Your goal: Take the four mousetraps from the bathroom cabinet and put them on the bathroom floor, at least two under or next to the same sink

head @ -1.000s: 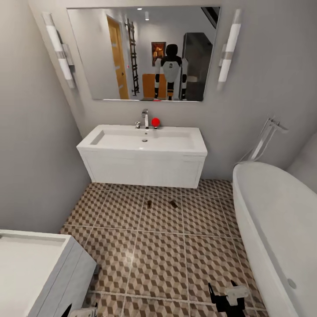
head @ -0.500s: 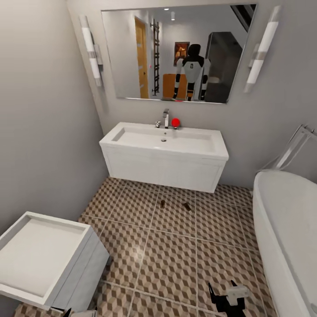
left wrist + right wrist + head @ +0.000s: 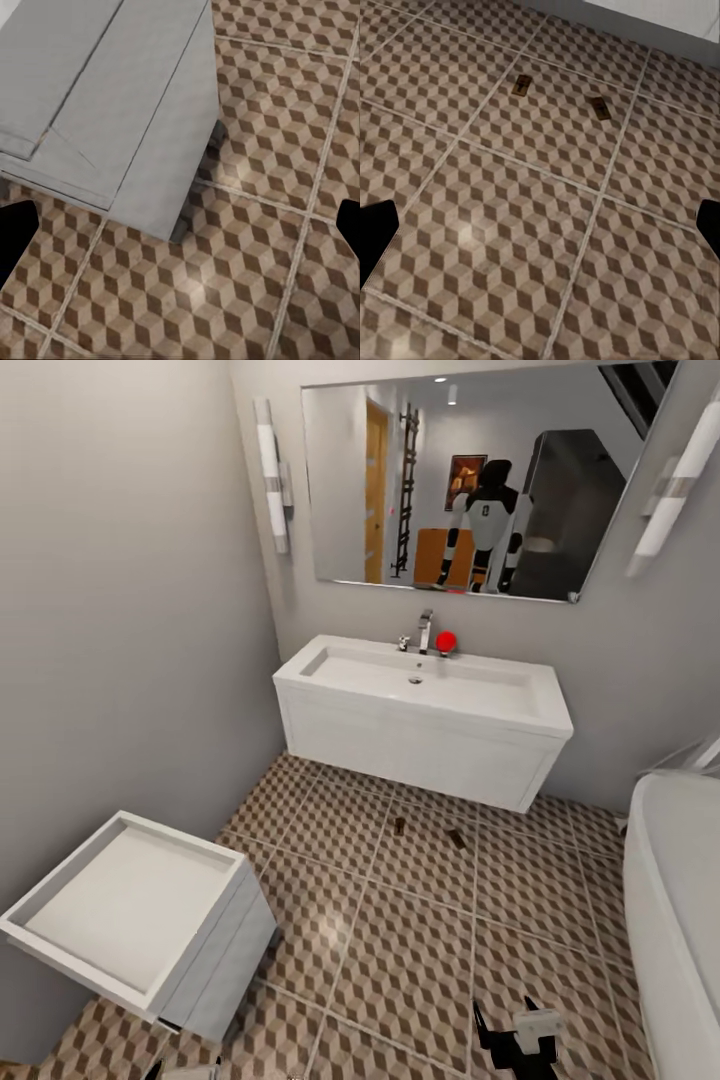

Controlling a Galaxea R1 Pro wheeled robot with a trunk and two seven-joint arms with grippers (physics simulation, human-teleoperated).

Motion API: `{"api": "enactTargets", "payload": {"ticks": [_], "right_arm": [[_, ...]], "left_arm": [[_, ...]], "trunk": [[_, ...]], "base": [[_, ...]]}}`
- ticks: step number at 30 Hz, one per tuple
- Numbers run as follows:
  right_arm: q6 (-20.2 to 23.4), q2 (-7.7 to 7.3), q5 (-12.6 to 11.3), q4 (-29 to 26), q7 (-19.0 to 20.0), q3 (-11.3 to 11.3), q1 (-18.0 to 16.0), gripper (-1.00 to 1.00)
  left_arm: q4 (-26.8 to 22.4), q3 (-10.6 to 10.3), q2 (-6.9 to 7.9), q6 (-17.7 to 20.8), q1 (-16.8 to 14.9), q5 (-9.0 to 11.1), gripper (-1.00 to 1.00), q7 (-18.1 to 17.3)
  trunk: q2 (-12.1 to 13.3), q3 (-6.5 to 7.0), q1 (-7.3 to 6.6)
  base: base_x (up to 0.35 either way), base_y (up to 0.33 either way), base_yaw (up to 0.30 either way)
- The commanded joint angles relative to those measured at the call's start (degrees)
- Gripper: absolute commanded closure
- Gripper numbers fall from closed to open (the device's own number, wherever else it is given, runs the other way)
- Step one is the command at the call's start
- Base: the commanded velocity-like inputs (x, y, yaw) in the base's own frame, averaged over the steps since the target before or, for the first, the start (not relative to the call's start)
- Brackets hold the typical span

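2 mousetraps (image 3: 400, 826) (image 3: 457, 839) lie on the cube-patterned bathroom floor (image 3: 400, 960) just in front of the wall-hung bathroom sink (image 3: 425, 722), near each other but apart. The right gripper (image 3: 515, 1042) hangs released and empty above the tiles. The left gripper (image 3: 185, 1072) is spread wide beside the small white drawer unit (image 3: 140, 925).

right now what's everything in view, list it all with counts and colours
mousetraps: 2, dark brown, on floor before the sink
bathroom sink: 1, white, wall-hung
faucet: 1, chrome, back of sink
red object: 1, beside faucet
mirror: 1, above sink
wall lights: 2, white, flanking mirror
drawer unit: 1, white, by left wall
bathtub: 1, white, right side
bathroom floor: brown-beige cube tiles
right gripper: black, open, empty
left gripper: at frame's bottom edge, open
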Motion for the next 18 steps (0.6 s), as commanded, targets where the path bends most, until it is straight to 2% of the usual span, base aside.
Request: {"api": "enactTargets", "payload": {"ticks": [1, 18], "right_arm": [[-0.15, 0.0, -0.33, 0.02, -0.17, 0.5, -0.03, -1.0], [-0.15, 0.01, -0.33, 0.02, -0.17, 0.5, -0.03, -1.0]], "left_arm": [[0.19, -0.49, -0.05, -0.24, -0.09, 0.11, -1.0, 0.28], [0.19, -0.49, -0.07, -0.16, -0.09, 0.11, -1.0, 0.28]], "trunk": [[-0.11, -0.1, 0.03], [-0.11, -0.1, 0.03]], "base": [[0.0, 0.0, 0.279], [0.0, 0.0, 0.279]]}}
